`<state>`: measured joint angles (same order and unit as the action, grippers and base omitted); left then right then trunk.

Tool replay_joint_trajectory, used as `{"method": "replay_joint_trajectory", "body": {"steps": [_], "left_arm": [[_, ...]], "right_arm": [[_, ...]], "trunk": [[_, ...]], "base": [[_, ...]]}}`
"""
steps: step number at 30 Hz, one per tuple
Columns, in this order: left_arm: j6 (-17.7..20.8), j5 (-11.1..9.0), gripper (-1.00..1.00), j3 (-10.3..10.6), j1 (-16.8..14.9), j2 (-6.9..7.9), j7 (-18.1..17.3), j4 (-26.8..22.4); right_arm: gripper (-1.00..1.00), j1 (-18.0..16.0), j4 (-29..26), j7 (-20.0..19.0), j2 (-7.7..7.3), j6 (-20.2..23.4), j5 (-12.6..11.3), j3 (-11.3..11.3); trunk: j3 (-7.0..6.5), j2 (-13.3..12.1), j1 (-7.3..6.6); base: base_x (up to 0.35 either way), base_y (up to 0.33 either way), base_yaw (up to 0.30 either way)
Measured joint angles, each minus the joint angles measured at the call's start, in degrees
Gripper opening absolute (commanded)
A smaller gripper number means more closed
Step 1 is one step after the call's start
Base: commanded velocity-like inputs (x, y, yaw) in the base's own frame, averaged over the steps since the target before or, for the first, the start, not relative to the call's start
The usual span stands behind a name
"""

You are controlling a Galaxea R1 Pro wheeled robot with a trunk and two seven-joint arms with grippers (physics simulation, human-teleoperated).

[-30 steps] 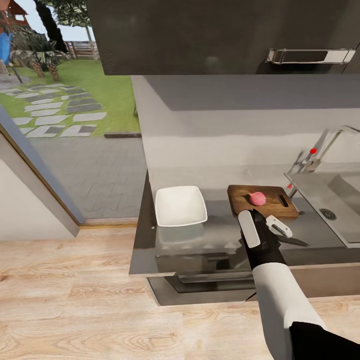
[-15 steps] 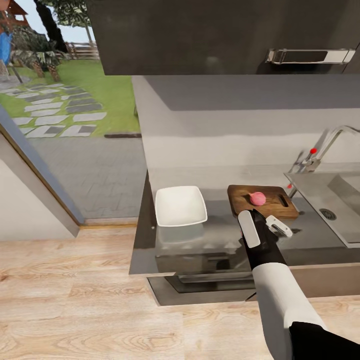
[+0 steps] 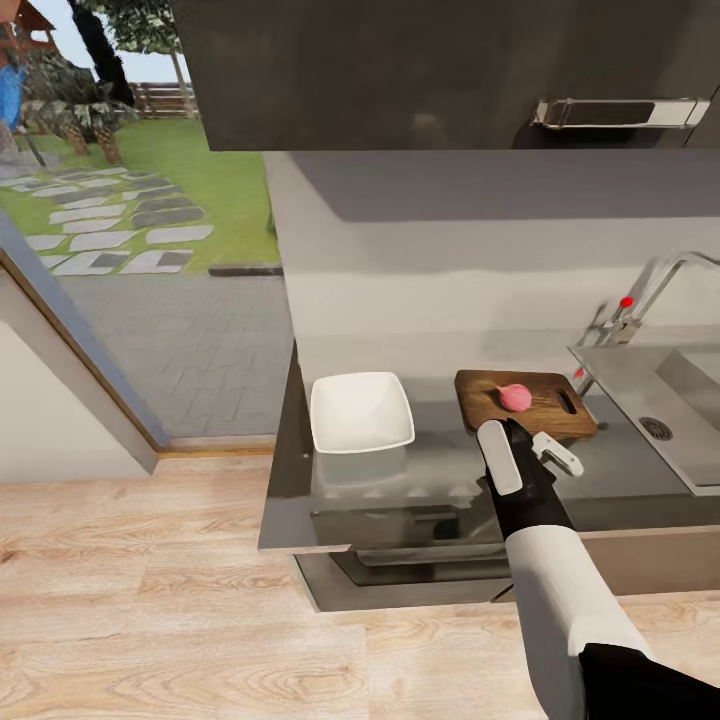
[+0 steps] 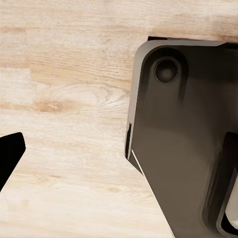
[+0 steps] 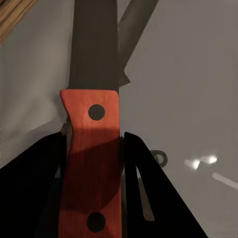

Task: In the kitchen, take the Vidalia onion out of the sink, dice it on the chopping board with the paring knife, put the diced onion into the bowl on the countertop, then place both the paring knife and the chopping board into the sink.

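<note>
The pink-red Vidalia onion rests on the dark-brown chopping board, which lies on the grey countertop left of the sink. My right gripper hovers at the board's near edge, just in front of the onion. In the right wrist view that gripper is shut on the paring knife, orange-red handle between the dark fingers, dark blade pointing away over the counter. The white square bowl sits empty left of the board. A dark finger shows over the wooden floor.
The chrome tap with a red dot rises behind the sink's drainboard. Dark wall cabinets hang above the counter. The robot's dark base stands on the wood floor. A window at the left looks onto a garden.
The knife blade, which stuck out to the right over the counter a second ago, has swung out of sight in the head view. The right hand has stayed in place by the board.
</note>
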<state>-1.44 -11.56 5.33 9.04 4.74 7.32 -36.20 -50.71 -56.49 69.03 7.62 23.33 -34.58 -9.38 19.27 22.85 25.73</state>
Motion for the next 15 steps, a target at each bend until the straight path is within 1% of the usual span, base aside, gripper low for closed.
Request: {"method": "replay_joint_trajectory", "body": {"steps": [6, 15], "left_arm": [[0.0, -0.01, 1.0, -0.01, 0.0, 0.0, 0.0, -0.01], [0.0, -0.02, 1.0, -0.01, 0.0, 0.0, 0.0, -0.01]], "right_arm": [[-1.0, 0.02, 0.04, 0.1, -0.02, 0.02, -0.12, -0.06], [-1.0, 0.04, 0.05, 0.17, -0.02, 0.15, -0.33, -0.09]], "trunk": [[-0.11, -0.02, 0.01], [-0.89, -0.03, 0.01]], "base": [[0.0, 0.0, -0.004], [0.0, 0.0, -0.058]]}}
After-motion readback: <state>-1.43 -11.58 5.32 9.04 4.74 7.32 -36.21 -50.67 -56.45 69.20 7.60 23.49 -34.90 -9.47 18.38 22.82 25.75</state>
